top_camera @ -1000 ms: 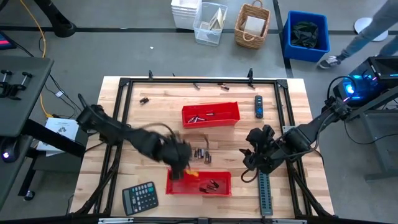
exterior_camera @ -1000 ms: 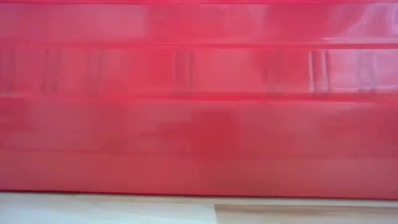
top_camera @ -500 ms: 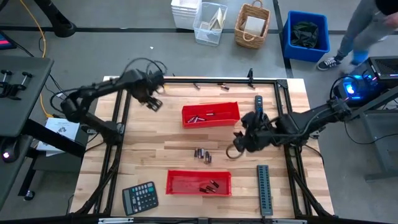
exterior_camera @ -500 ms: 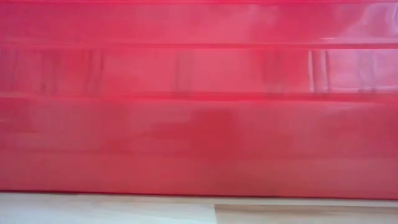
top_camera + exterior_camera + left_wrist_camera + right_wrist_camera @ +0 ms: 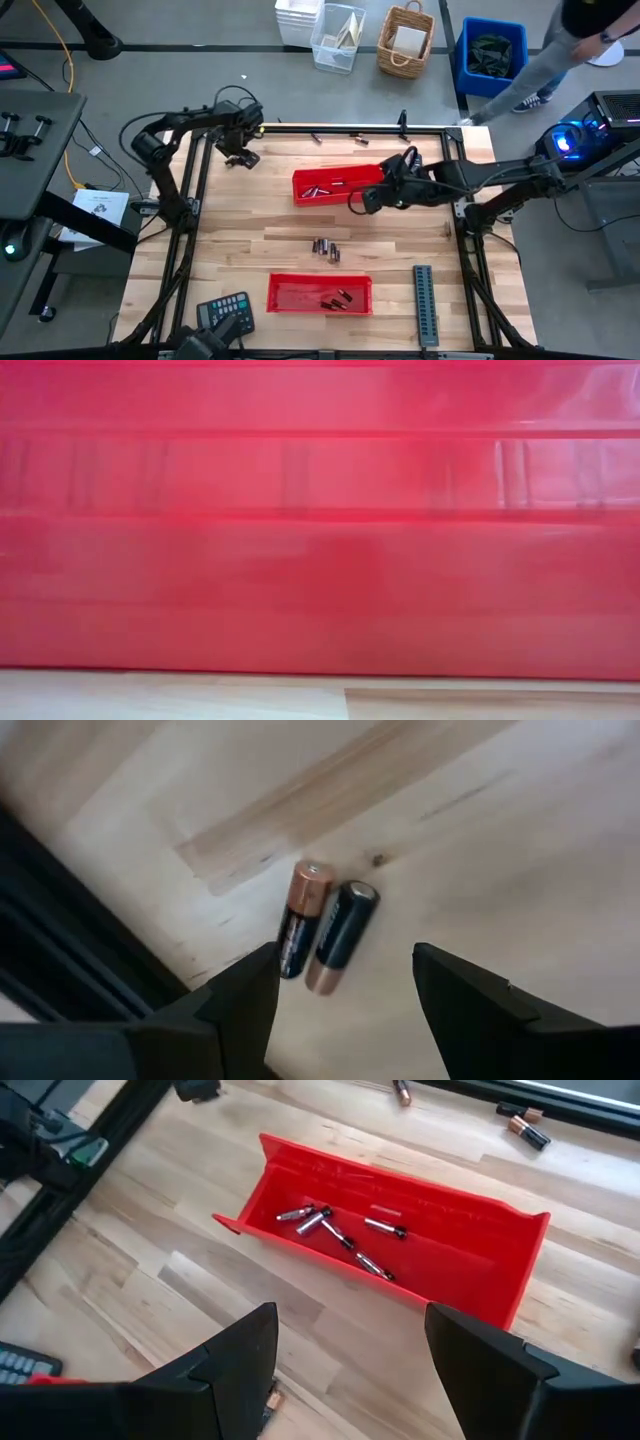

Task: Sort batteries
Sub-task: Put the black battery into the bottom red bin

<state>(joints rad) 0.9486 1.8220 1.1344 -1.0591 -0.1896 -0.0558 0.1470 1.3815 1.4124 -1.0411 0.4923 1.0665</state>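
My left gripper (image 5: 240,152) (image 5: 345,1005) hovers open near the table's far left corner. Its fingers stand on either side of two dark, copper-ended batteries (image 5: 325,925) that lie side by side on the wood. My right gripper (image 5: 362,198) (image 5: 350,1370) is open above the table, just near of the far red tray (image 5: 330,185) (image 5: 400,1230), by its right end. Several thin batteries (image 5: 340,1235) lie in that tray. More batteries lie in the near red tray (image 5: 335,296), at mid-table (image 5: 325,247) and along the far edge (image 5: 525,1125).
A red tray wall (image 5: 320,510) fills the low view. A grey ridged strip (image 5: 425,305) lies near right and a calculator (image 5: 225,312) near left. A black frame (image 5: 300,129) rims the table. Bins and a basket (image 5: 405,40) stand beyond it, where a person (image 5: 560,50) walks.
My left gripper swung from over the near red tray to the far left corner and is still moving above the two batteries. My right gripper travelled from the near right, beside the grey strip, leftward and toward the far edge, up to the far tray.
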